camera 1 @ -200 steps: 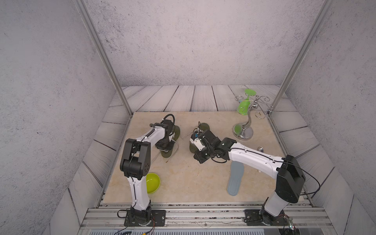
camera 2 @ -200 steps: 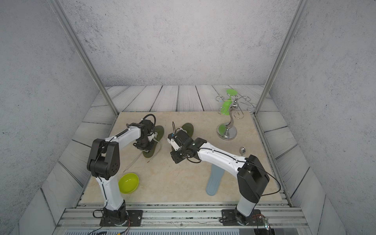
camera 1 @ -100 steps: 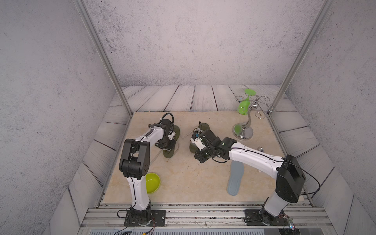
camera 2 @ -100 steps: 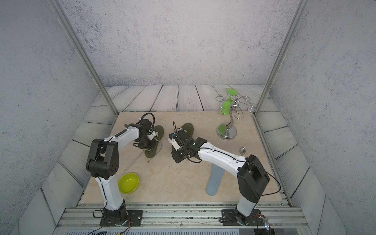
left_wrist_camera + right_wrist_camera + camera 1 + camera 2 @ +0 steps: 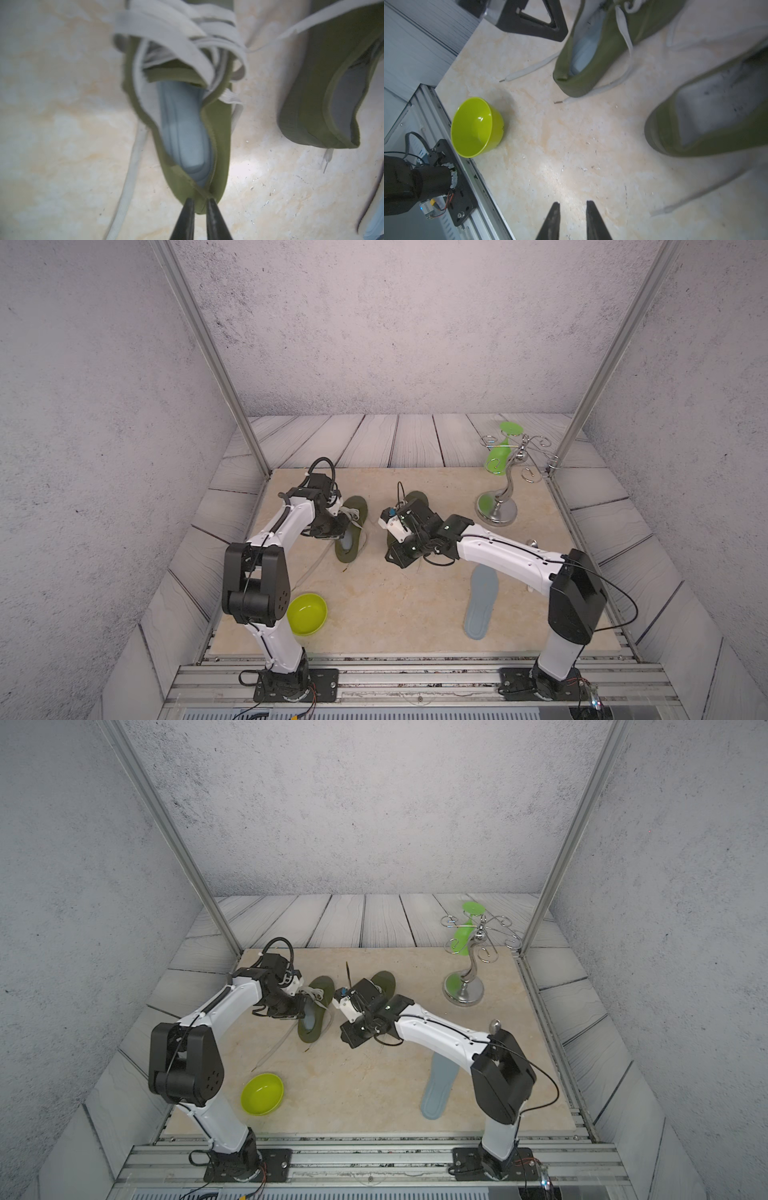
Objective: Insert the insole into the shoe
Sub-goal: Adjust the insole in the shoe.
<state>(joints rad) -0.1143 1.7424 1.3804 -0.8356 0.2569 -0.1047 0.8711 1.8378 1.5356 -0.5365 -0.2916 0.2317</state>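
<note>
The left pincer (image 5: 199, 207) is empty above the shoe (image 5: 220, 145), which stands left of the counter's (image 5: 395, 614) middle. The blue-grey insole (image 5: 182, 128) lies inside it. The right pincer (image 5: 572, 207) is apart and holds nothing, over bare counter just beside the second shoe's (image 5: 716, 145) heel. A loose insole (image 5: 480, 601) lies toward the front right corner, and a green bowl (image 5: 307, 614) sits near the front left corner. The stretch between them along the front edge is bare. A metal stand (image 5: 496, 510) occupies the far right corner.

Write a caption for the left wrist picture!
The left gripper hovers empty above the green shoe, blue insole tucked inside.
</note>
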